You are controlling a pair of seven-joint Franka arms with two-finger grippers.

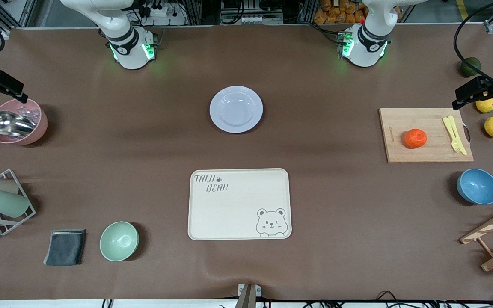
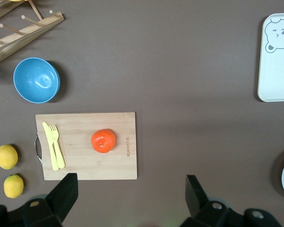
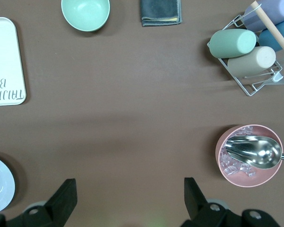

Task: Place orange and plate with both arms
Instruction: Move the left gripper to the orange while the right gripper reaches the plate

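- Orange point(image 1: 415, 138) sits on the cutting board point(image 1: 426, 147) beside a yellow fork point(image 1: 455, 134), toward the left arm's end of the desk.
- Plate point(image 1: 236, 109) lies mid-desk, farther from the front camera than the tray point(image 1: 239, 203).
- Left gripper point(image 2: 131, 195) hangs above the board's edge, jaws wide open, empty.
- Right gripper point(image 3: 128, 196) hangs over bare desk near the pink bowl point(image 3: 249, 155), jaws wide open, empty.

The cream tray point(image 1: 239, 204) carries dark stencilled lettering in one corner: "TAIJI" on the upper line, followed by a small paw-print mark, and "BEAR" on the line beneath. A cartoon bear face sits in the diagonally opposed corner. The wooden cutting board point(image 1: 428, 135) bears a small burned-in brand line along one short edge, too small to read
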